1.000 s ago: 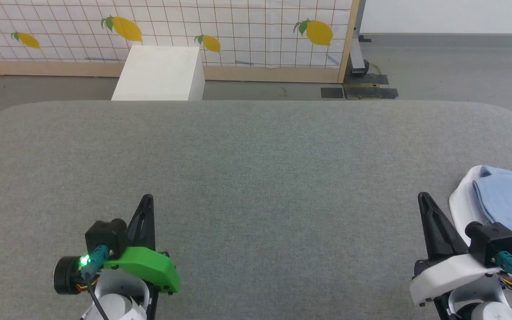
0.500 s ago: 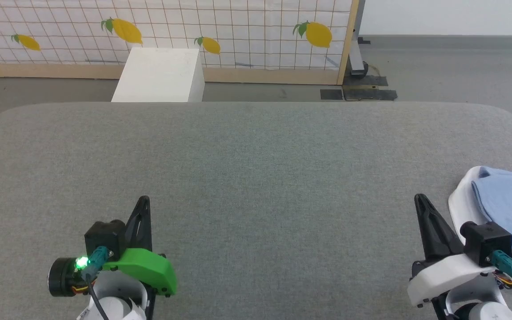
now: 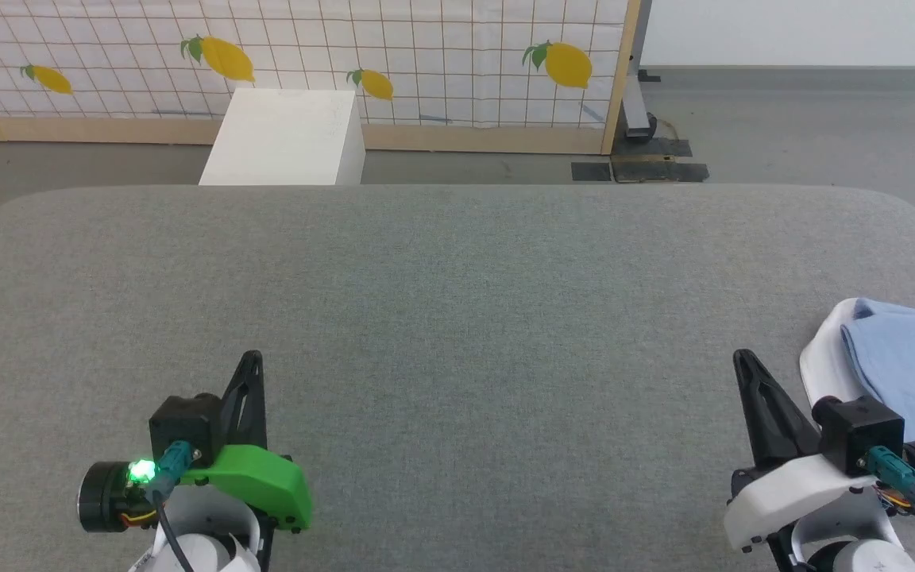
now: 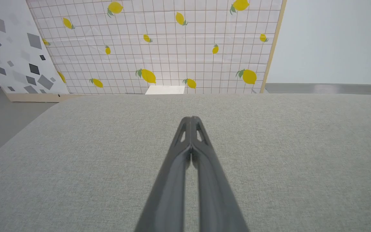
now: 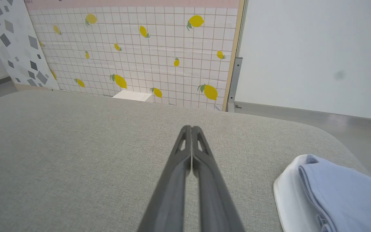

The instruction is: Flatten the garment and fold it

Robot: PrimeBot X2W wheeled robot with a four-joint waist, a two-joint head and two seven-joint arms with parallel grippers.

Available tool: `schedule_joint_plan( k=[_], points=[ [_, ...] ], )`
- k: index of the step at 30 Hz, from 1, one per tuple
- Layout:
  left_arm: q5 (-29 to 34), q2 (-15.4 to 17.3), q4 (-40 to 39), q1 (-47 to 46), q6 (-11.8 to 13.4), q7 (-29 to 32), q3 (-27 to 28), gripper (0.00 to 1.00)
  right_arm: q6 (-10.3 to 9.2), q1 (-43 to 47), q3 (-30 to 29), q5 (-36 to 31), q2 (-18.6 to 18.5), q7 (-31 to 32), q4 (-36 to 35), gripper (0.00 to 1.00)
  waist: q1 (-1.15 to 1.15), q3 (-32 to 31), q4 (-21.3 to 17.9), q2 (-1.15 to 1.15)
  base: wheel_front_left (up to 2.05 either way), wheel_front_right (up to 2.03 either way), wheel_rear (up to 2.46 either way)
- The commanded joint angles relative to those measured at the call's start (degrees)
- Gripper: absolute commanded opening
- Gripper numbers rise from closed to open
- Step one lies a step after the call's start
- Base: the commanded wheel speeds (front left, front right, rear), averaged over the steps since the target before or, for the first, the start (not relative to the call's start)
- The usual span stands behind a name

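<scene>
1. The light blue short-sleeved garment (image 3: 906,357) of soft knit fabric, with a white cloth under it, lies bunched at the right edge of the grey fabric-covered table (image 3: 457,302).
2. The right gripper (image 3: 742,359) is just left of the garment and apart from it. Its two dark fingers are pressed together, holding nothing.
3. The left gripper (image 3: 251,361) is well apart from the garment, over bare table. Its jaws are also closed tight and empty.

A: Flag garment (image 3: 906,357) as clipped by right edge in head view, lower part hidden behind black camera block (image 3: 857,433).
B: Done. Clipped right and bottom in right wrist view too. Can't tell full shape.
A: Mark table (image 3: 457,318) sides cropped.
</scene>
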Motion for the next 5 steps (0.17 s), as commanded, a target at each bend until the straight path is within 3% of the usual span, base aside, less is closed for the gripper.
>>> schedule_joint_plan(
  k=[1, 5],
  points=[
    [1.0, -0.3, -0.6, 1.2, 0.5, 0.4, 0.2, 0.00, -0.07, -0.9, 0.1, -0.5, 0.1, 0.3, 0.2, 0.00, 0.00, 0.0, 0.0, 0.00, 0.00, 0.00, 0.00],
    [1.5, -0.3, -1.2, 1.5, 0.6, 0.9, 0.4, 0.00, -0.08, -0.9, 0.3, -0.8, 0.1, 0.5, 0.2, 0.00, 0.00, -0.1, 0.0, 0.00, 0.00, 0.00, 0.00]
  ],
)
